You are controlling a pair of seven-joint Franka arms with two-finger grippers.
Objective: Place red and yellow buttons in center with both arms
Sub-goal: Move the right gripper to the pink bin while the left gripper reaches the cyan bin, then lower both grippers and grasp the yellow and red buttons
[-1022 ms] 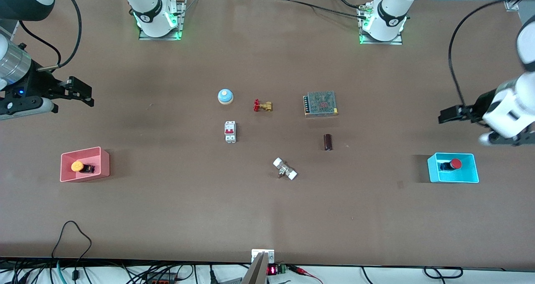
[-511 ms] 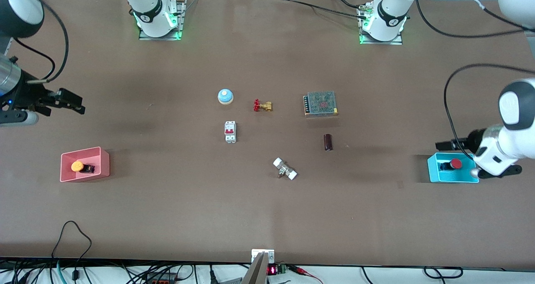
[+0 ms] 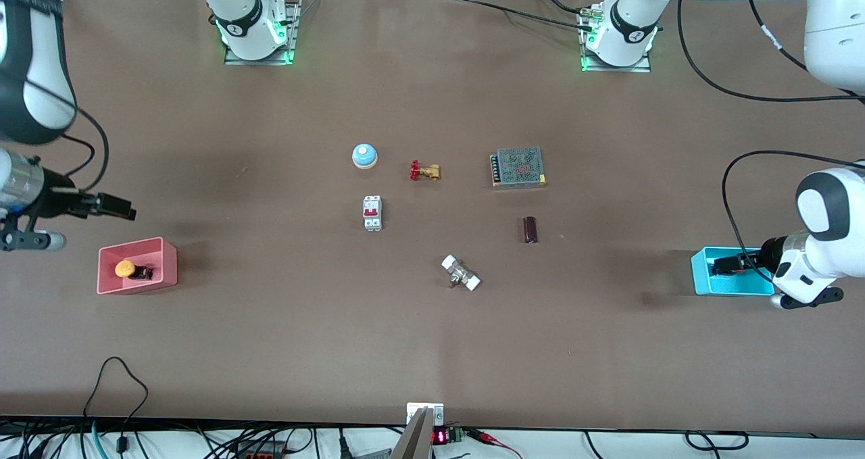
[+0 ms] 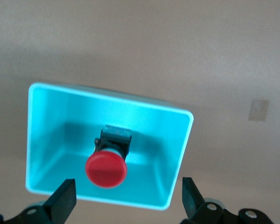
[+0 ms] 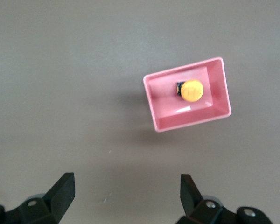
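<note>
The red button [image 4: 106, 168] lies in the cyan bin [image 4: 37, 140] at the left arm's end of the table. My left gripper [image 4: 126, 198] is open and hangs over this bin [image 3: 703, 280], its fingers either side of the cap and apart from it. In the front view my left gripper [image 3: 726, 264] hides the red button. The yellow button [image 3: 124, 268] lies in the pink bin [image 3: 169, 263] at the right arm's end. My right gripper [image 3: 116, 207] is open and empty, over bare table beside the pink bin. The right wrist view shows the yellow button [image 5: 192, 91] in its bin [image 5: 163, 112].
Around the bare center [image 3: 432, 222] lie a blue-and-white bell [image 3: 364, 155], a brass valve with a red handle [image 3: 425, 171], a white breaker [image 3: 372, 213], a metal power supply [image 3: 518, 167], a dark cylinder [image 3: 530, 230] and a white fitting [image 3: 461, 273].
My left gripper has come down from beside the cyan bin to right over it, covering the red button in the front view. My right gripper has moved toward the pink bin.
</note>
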